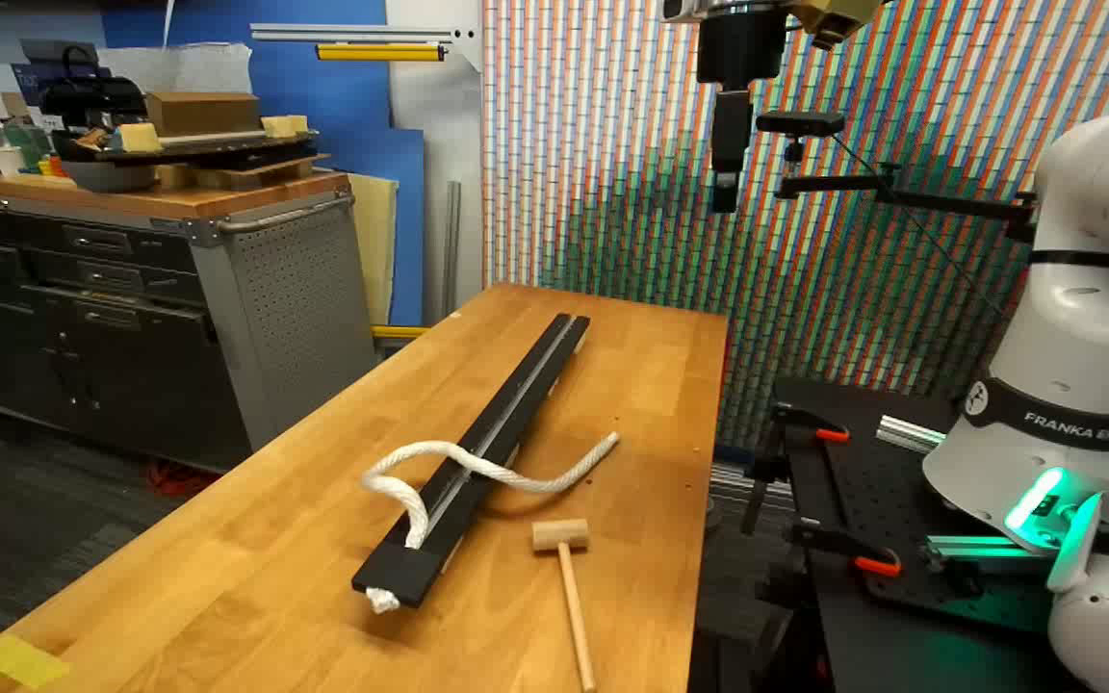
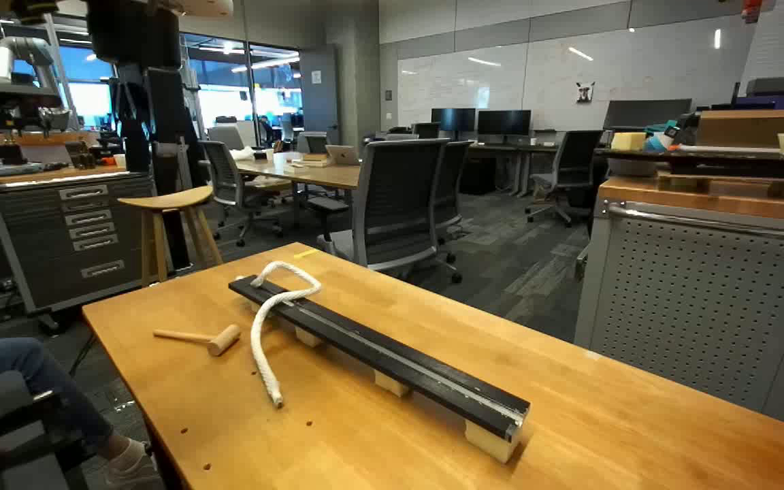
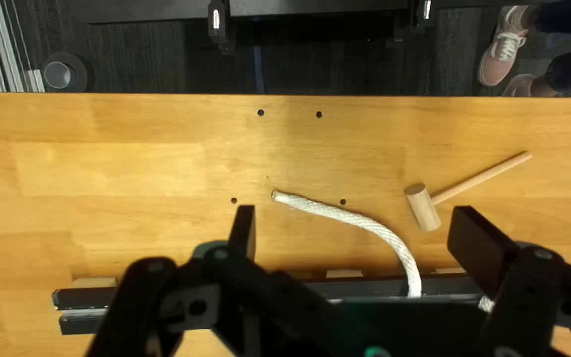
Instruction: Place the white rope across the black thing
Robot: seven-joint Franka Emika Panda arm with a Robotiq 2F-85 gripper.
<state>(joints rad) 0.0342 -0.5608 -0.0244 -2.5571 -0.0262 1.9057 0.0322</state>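
In an exterior view the wooden mallet (image 1: 569, 577) lies at the lower centre of the frame on the table (image 1: 641, 385); left of it the black bar (image 1: 520, 416) slants from lower left of centre up towards the table's far edge; the white rope (image 1: 521, 480) crosses it, looping leftward, 1 end on the bar, the other on the table to the right; the gripper (image 1: 725, 197) hangs upper right, well above the table, its 2 fingers (image 3: 243, 230) spread wide apart in the wrist view; behind it, a striped wall (image 1: 603, 241).
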